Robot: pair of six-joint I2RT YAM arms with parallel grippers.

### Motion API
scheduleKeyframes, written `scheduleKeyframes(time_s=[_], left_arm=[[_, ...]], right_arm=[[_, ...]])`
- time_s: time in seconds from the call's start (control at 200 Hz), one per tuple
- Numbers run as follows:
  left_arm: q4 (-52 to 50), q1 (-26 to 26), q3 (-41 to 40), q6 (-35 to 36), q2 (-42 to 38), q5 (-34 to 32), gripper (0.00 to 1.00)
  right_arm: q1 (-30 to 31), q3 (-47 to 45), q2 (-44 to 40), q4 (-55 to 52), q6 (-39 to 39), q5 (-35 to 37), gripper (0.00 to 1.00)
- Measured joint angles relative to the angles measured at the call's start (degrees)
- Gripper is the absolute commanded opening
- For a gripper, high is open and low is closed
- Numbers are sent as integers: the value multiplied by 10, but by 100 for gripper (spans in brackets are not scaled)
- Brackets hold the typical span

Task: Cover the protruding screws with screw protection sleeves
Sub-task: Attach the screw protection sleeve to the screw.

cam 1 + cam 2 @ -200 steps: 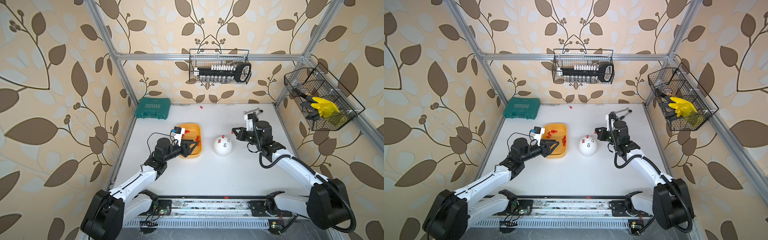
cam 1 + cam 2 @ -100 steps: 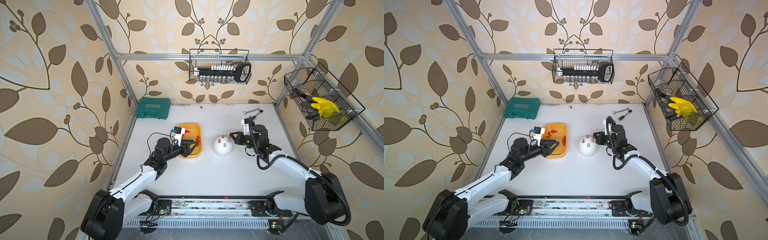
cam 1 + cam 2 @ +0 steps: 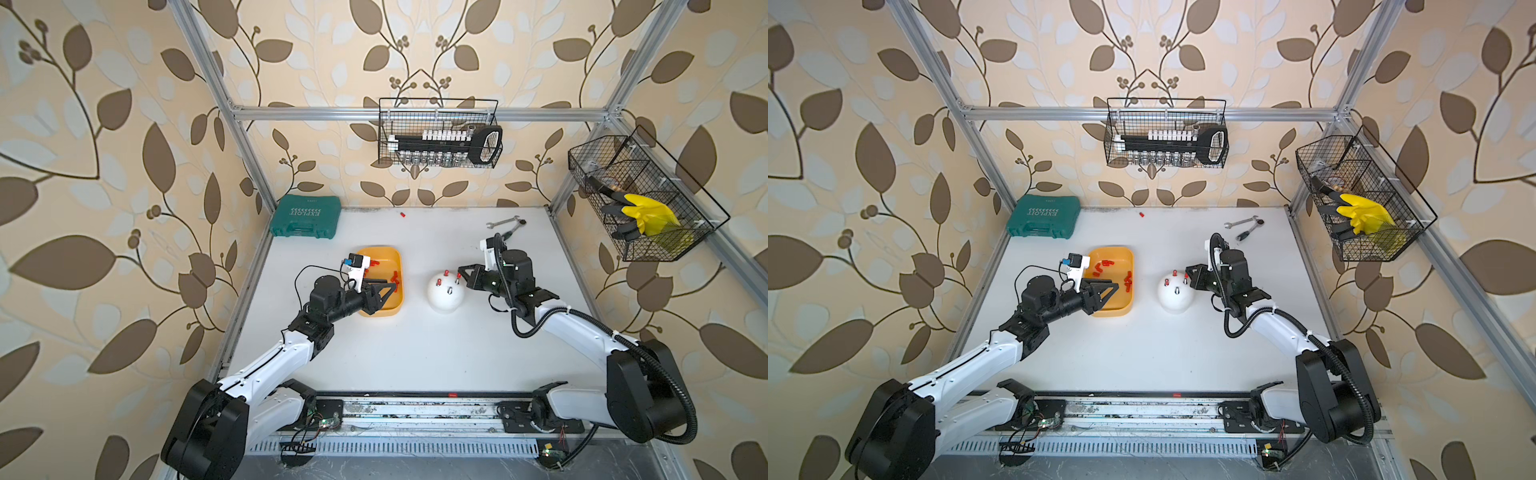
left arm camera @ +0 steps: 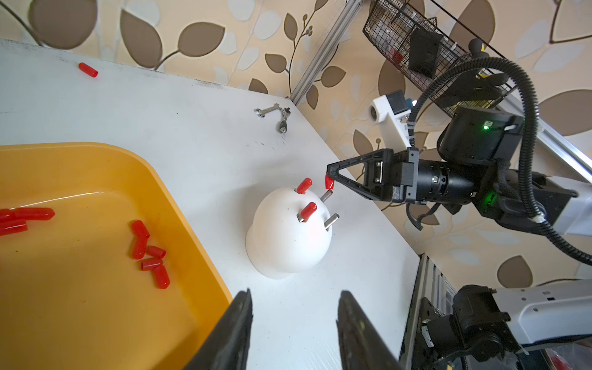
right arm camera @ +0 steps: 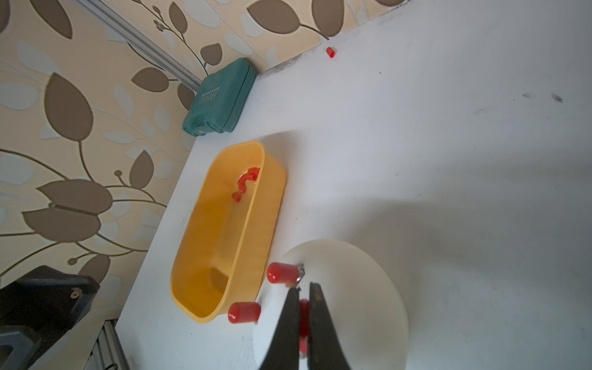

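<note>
Right tool (image 4: 330, 178) level, perhaps over screw (image 4: 326, 196)

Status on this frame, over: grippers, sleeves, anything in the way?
Right gripper shut on a red sleeve, just off a bare screw. Left gripper open, empty, over the yellow tray. Two screws capped, two bare. Path clear.

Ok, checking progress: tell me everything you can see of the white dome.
The white dome is a smooth, plastic-looking body standing upright on the white table, near the yellow tray but apart. Four studs protrude from its top: two wear red sleeves, two are bare metal. The right gripper holds a third sleeve close above one.
</note>
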Motion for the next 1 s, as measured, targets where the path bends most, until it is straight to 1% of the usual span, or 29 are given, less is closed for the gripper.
scheduleKeyframes(time_s=[0.65, 1.0], left_arm=[[0, 0, 1, 3, 0, 0, 46], [-1, 0, 1, 5, 0, 0, 46]], right_arm=[[11, -8, -22, -3, -5, 2, 6], [14, -19, -28, -3, -13, 17, 6]])
